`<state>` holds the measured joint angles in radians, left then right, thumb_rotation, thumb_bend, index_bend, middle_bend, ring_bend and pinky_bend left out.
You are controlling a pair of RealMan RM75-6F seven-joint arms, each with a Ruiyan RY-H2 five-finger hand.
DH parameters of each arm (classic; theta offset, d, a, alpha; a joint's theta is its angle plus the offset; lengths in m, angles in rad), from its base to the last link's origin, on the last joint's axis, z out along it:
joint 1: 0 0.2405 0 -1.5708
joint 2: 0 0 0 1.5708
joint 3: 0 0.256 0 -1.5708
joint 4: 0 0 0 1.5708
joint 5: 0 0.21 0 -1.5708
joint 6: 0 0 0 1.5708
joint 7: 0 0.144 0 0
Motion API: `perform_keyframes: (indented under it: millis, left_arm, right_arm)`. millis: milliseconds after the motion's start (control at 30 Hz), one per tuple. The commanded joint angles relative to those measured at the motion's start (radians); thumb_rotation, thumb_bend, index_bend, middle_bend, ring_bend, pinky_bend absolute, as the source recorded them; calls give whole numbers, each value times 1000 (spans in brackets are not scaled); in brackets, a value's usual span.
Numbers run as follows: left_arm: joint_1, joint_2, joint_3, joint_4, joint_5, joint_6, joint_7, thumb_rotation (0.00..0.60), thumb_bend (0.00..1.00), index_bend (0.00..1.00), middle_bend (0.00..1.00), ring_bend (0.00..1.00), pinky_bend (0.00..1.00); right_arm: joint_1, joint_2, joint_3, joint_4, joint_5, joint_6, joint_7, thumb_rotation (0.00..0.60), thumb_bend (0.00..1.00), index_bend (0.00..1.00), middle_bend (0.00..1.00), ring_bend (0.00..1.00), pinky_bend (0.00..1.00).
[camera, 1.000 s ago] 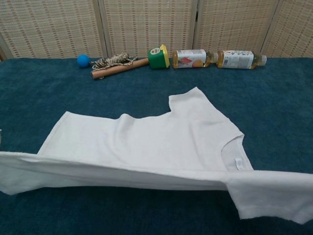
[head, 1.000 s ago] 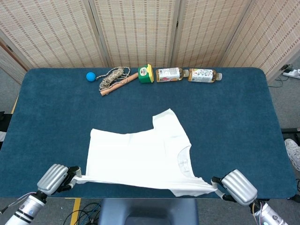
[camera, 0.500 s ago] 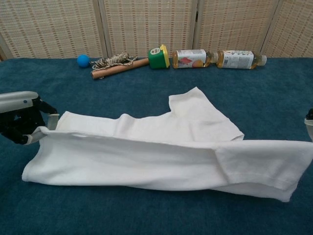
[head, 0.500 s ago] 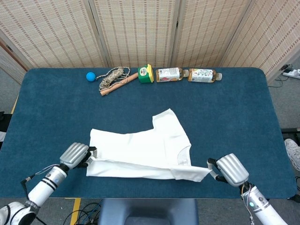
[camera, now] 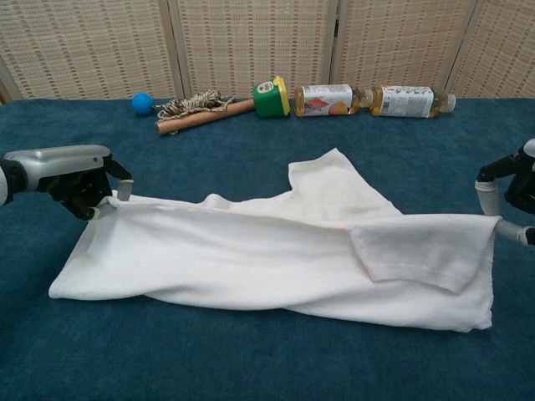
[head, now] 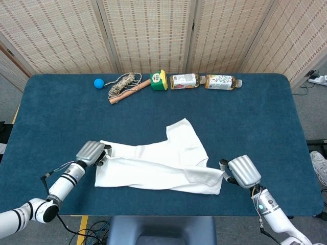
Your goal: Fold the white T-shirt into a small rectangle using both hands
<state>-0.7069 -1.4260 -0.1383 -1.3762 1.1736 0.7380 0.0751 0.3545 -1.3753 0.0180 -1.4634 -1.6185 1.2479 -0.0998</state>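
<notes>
Head view: both hands on T-shirt (head: 158, 171).

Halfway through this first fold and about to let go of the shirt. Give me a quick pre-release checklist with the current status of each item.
1. Left hand holds the T-shirt edge: ok.
2. Right hand holds the opposite edge: ok, the cloth meets its fingers in the chest view.
3. Folded layer lies over the lower layer: ok.
4. Carried edge lines up with the far edge: not ok, one sleeve sticks out beyond it.
5. Cloth is smooth: not ok, wrinkles and a sagging near edge.
6. Bottles, rope and ball are away from the fold: ok.
</notes>
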Motion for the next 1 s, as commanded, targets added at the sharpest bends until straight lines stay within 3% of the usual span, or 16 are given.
perform_keyframes:
  millis: [33,500,1000]
  left_arm:
    - [-25,-27,-8,35,-47,-28,32,600,580,581,889,817,938]
    - [-77,-94,-12,157,-195,-77,100,600,580,578,887,817,938]
    - [-86,-87,1,172,-259,-82,121,600,579,561,887,817,938]
  right_arm:
    - [9,-12,9,9,11,-9,-6,600,599,848,966,958,1000]
    - [45,-76,35,76,35,-26,-26,600,599,848,966,958,1000]
    - [73,-108,37,123,23,-20,4,600,599,848,966,958,1000]
